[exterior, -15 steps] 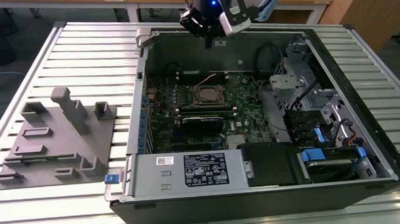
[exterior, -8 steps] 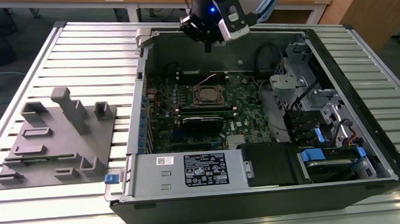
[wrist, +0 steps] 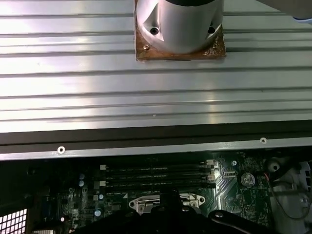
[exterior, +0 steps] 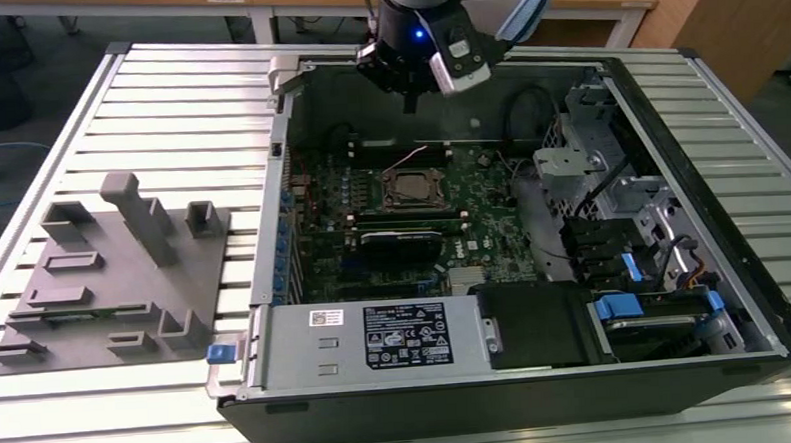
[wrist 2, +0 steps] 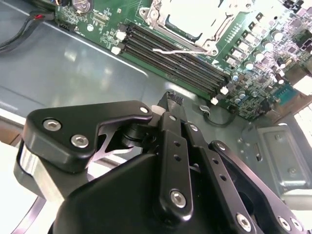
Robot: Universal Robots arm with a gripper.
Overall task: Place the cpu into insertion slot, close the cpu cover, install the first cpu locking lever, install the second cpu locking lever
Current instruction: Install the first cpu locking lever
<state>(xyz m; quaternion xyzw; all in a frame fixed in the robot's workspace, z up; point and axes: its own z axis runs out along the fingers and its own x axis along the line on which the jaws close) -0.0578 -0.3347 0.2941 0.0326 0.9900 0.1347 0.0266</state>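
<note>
My gripper (exterior: 410, 103) hangs over the back wall of the open computer case, well above the motherboard, with its two thin fingers pressed together and nothing visible between them; the second wrist view shows the joined tips (wrist 2: 171, 99). The insertion slot (exterior: 412, 189) lies in the middle of the green board, ahead of the gripper. In the second wrist view a bright silver-grey cpu (wrist 2: 187, 19) lies in it, framed by the silvery cpu cover (wrist 2: 214, 36). A thin wire locking lever (wrist 2: 171, 49) stands out over the memory slots. The first wrist view catches the slot's edge (wrist: 146, 203).
The case (exterior: 309, 380) lies open on a slatted aluminium table (exterior: 164, 111). Long black memory slots (wrist 2: 175, 56) run beside the socket. Drive cages and blue clips (exterior: 638, 271) are on the exterior view's right, a grey fixture block (exterior: 105, 274) on its left. The arm's base (wrist: 179, 29) stands on the slats.
</note>
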